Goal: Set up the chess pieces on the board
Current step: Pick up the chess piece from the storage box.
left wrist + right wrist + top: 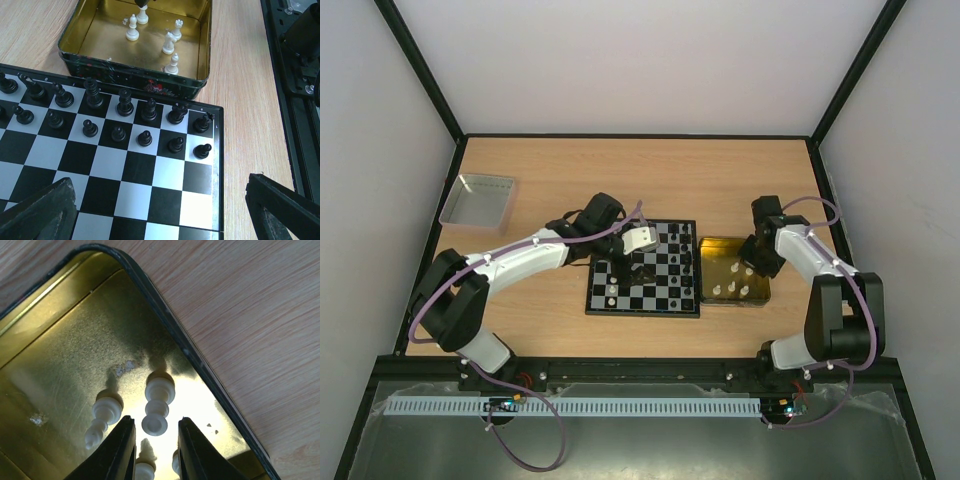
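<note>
The left gripper (160, 195) is spread wide and empty above the board (125, 185). Two rows of black chess pieces (125, 104) stand ahead of its fingertips. The right gripper (155, 420) is partly open inside the yellow tray (65, 355). It straddles one upright white piece (156, 407), with a gap showing on each side.

Light fell bright and even from above, shadows short and soft. Glare washed the floor of the gold tray (207, 402) in the right wrist view; its fingers (119, 450) seemed slightly blurred.
</note>
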Tool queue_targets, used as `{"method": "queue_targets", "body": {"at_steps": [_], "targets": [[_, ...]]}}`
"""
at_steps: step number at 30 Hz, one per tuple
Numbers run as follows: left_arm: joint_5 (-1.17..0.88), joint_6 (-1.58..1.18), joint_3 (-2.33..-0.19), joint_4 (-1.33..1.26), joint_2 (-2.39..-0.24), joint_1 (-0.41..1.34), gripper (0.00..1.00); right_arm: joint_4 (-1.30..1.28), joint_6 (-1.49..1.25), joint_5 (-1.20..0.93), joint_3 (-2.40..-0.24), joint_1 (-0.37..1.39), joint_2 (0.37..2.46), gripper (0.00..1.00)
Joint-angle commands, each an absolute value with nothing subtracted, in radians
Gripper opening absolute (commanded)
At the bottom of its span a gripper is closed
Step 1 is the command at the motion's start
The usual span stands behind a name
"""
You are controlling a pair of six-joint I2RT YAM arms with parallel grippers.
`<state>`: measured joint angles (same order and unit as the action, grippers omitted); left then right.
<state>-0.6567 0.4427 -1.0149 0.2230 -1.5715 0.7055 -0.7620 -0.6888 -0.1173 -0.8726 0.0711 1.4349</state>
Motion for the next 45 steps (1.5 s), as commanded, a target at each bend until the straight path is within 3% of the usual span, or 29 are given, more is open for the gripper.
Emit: {"method": "queue_targets", "body": {"at_steps": [1,17,31,45], "targets": [[-0.684,0.457,-1.019,0.241,-1.559,0.700,0.92,-0.737,-0.693,-0.112,-0.861,0.064,1.451,0.23],[-0.692,0.462,-1.015,0.242,-1.560,0.692,0.92,-0.712,-0.693,-0.102,-0.858,0.061,1.482,0.21],[-0.694,0.471,-1.011,0.253,-1.552,0.689,0.90,-0.724,-0.694,-0.073,-0.859,0.058,1.473,0.03],[-0.681,0.495,-1.031,0.292,-1.534,0.689,0.88,-0.839,-0.695,0.011,-0.943,0.064,1.336,0.02]]}}
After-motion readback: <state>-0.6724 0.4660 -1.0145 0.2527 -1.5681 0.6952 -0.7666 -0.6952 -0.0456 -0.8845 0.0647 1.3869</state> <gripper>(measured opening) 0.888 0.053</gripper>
